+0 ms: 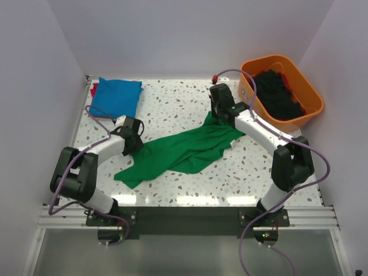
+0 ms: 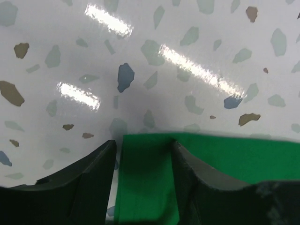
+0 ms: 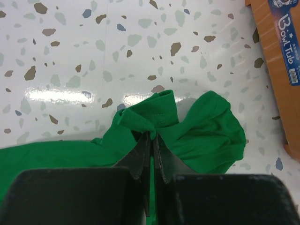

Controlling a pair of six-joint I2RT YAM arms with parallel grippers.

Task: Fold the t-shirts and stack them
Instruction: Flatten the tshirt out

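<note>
A bright green t-shirt [image 1: 184, 150] lies crumpled and stretched diagonally across the middle of the speckled table. My right gripper [image 1: 219, 118] is at its far right end, shut on a bunched hem of the green shirt [image 3: 206, 131], which is pinched at the fingertips of the gripper [image 3: 151, 135]. My left gripper [image 1: 137, 144] is at the shirt's left end. In the left wrist view it [image 2: 143, 154] is open, its jaws apart on either side of a flat corner of the green cloth [image 2: 234, 157] on the table.
A folded blue t-shirt [image 1: 118, 95] lies at the back left on top of a red one [image 1: 94, 89]. An orange tub [image 1: 310, 98] holding black shirts [image 1: 279, 95] stands at the back right; its side [image 3: 276, 56] shows in the right wrist view.
</note>
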